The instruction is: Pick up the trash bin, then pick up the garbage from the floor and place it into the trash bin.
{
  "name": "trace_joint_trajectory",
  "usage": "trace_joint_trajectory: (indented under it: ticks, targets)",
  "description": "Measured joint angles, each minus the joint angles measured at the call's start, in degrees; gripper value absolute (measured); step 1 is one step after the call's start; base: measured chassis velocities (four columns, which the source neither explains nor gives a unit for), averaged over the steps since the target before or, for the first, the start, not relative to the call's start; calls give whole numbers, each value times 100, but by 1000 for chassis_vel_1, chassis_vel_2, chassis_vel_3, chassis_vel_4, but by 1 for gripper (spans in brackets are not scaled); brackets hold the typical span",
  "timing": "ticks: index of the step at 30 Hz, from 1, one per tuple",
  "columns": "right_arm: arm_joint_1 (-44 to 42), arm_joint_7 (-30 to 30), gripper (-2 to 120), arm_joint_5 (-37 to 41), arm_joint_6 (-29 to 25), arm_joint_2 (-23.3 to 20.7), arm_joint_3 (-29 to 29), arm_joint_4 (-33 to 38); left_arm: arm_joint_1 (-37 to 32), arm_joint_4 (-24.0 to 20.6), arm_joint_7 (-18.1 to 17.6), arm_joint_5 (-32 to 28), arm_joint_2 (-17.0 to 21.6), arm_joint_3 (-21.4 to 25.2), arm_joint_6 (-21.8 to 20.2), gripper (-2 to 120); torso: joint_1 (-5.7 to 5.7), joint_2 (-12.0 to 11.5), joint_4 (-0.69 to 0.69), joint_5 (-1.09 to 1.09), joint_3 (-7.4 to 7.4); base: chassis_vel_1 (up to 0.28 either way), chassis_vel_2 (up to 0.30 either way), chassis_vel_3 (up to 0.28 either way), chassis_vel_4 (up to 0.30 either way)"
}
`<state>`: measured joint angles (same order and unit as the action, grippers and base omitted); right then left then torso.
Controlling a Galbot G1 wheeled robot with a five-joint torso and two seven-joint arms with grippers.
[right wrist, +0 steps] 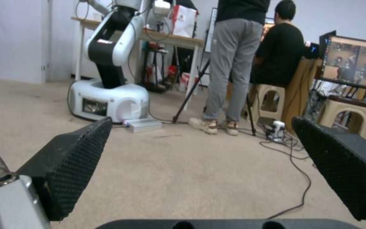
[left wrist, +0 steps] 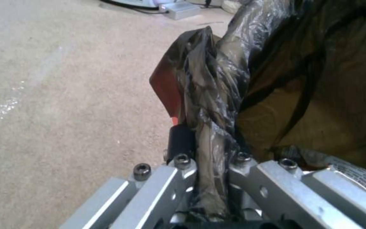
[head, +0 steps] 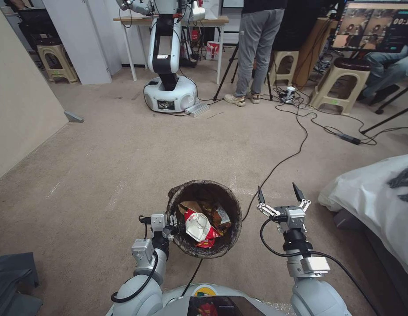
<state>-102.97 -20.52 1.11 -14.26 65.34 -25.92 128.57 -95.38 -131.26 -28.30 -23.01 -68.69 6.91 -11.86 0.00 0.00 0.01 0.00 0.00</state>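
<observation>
Both grippers [head: 172, 222] [head: 279, 193] beside trash bin [head: 232, 206]

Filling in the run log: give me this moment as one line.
left gripper: shut on trash bin rim | right gripper: open, empty, beside bin | garbage: inside bin

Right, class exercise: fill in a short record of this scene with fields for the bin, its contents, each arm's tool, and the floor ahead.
bin: trash bin, dark liner over its rim, held up in front of the robot
contents: crushed red-and-white paper cup, snack wrappers
left tool: left tool shut on the bin's lined rim
right tool: right tool open, empty, beside the bin, apart from it
floor ahead: beige carpet, black cable trailing across
</observation>
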Motion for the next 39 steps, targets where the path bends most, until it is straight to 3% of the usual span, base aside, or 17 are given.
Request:
trace_joint_trajectory:
  ticks: [9, 21, 28, 31, 39]
  targets:
    - [-20, -5, 100, -31, -7, 58, 10, -15, 64, -47, -25, -69, -4, 34, -15, 2, 0, 0, -1, 0, 0, 0, 0, 0, 0]
    - [-62, -5, 100, -115, -18, 123, 61, -35, 429, -283, -260, -896, 222, 176, -317, 2, 0, 0, -1, 0, 0, 0, 0, 0, 0]
    - [-110, -5, 100, -177, -32, 191, 79, -38, 639, -498, -602, -1920, 364, 310, -559, 2, 0, 0, -1, 1, 0, 0, 0, 0, 0]
    - [-139, -5, 100, -216, -35, 243, 80, -31, 829, -530, -902, -2713, 489, 398, -750, 2, 0, 0, -1, 0, 0, 0, 0, 0, 0]
    - [-239, -6, 100, -337, -81, 384, 98, -21, 1192, -384, -1223, -3545, 627, 553, -897, 2, 0, 0, -1, 0, 0, 0, 0, 0, 0]
